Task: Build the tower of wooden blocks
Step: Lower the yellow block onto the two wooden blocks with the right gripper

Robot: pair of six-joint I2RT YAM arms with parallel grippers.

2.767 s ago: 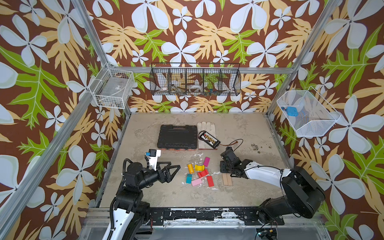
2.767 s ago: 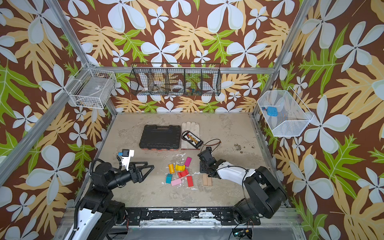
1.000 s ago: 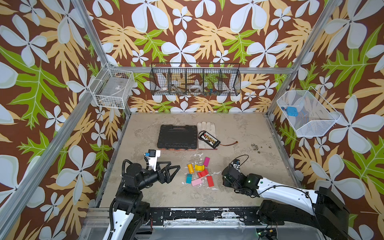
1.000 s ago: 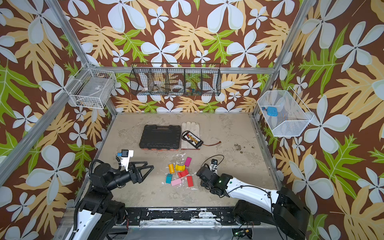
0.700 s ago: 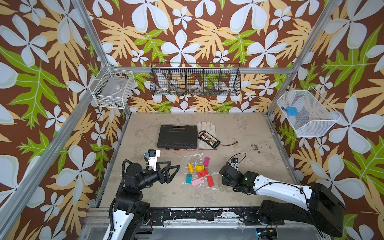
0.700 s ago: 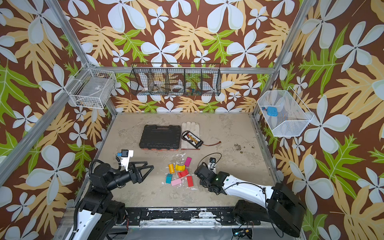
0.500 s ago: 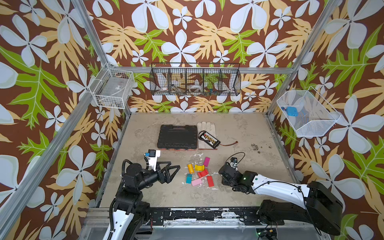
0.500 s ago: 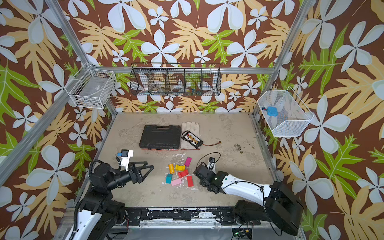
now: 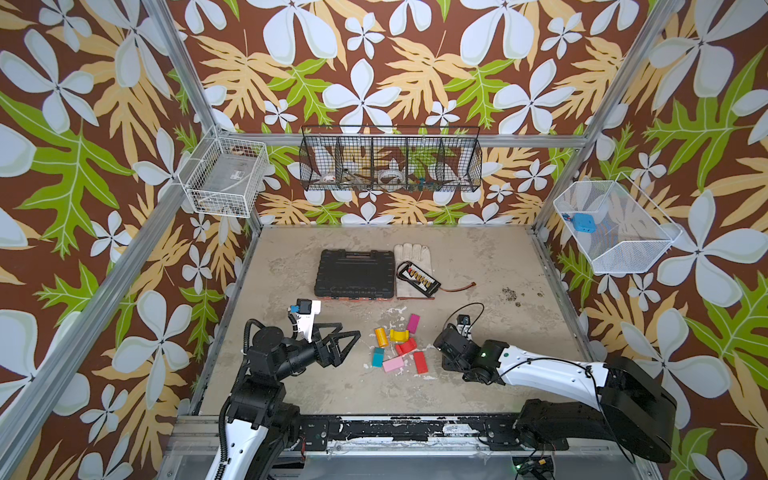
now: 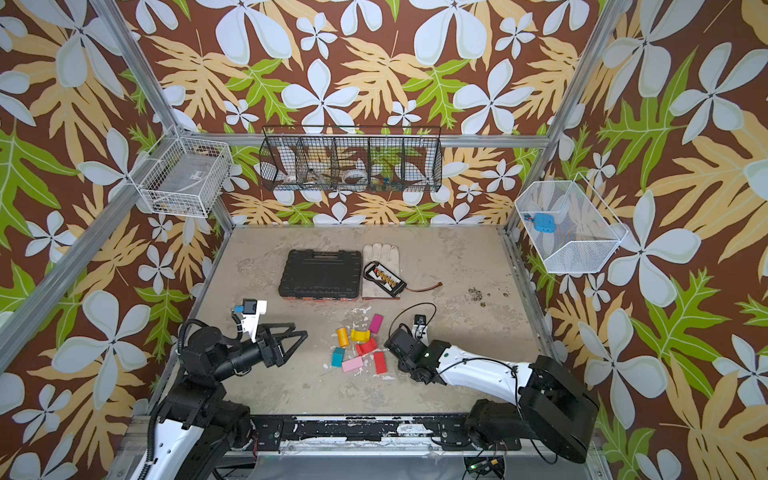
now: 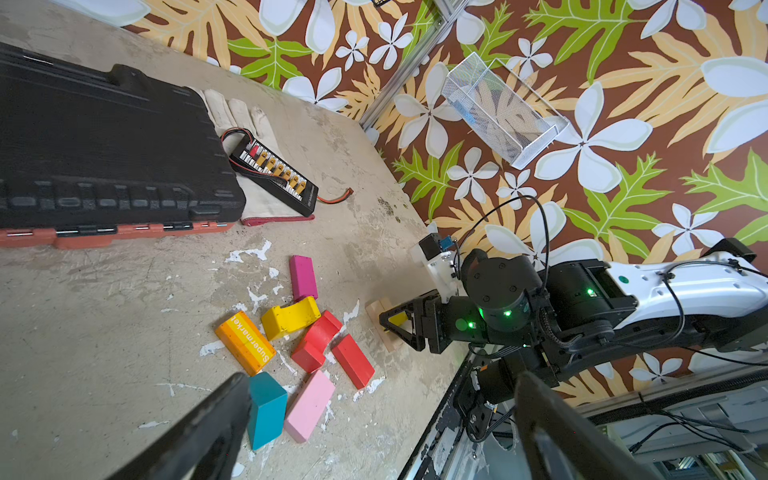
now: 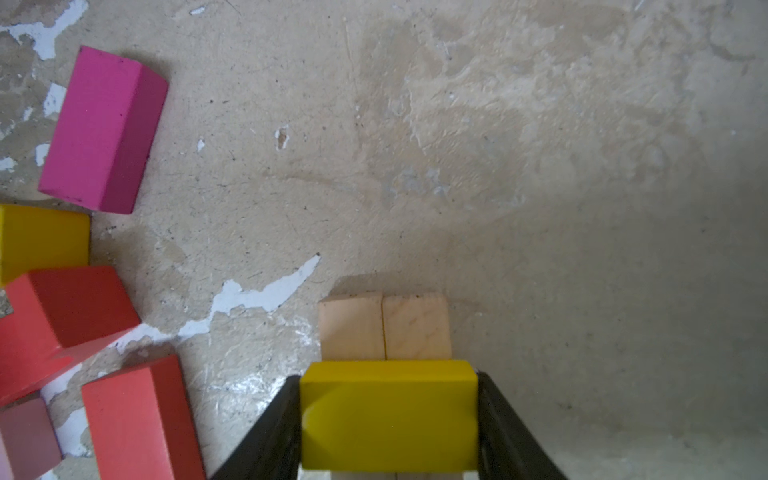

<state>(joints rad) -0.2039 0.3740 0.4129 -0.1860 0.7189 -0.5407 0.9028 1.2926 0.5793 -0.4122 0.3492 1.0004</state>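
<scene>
My right gripper (image 12: 388, 415) is shut on a yellow wood block (image 12: 388, 419), holding it crosswise over two tan blocks (image 12: 384, 328) that lie side by side on the floor. I cannot tell whether the yellow block touches them. In both top views this gripper (image 9: 446, 353) (image 10: 399, 347) hides all three. Left of it lie loose blocks: orange (image 9: 381, 337), a yellow arch (image 9: 399, 334), magenta (image 9: 412, 323), a red arch (image 9: 406, 345), a red brick (image 9: 420, 362), pink (image 9: 392, 365) and teal (image 9: 377, 356). My left gripper (image 9: 349, 345) (image 11: 382, 380) hangs open, left of the pile.
A black case (image 9: 354, 274) lies behind the blocks, with a glove (image 9: 411, 257) and a charger board (image 9: 419, 277) beside it. Wire baskets hang on the back and side walls. The front rail (image 9: 395, 428) runs along the bases of both arms.
The right arm has moved its gripper, with the yellow block, over the tan pair. It drifted slightly left in the last second. The left arm has not moved.
</scene>
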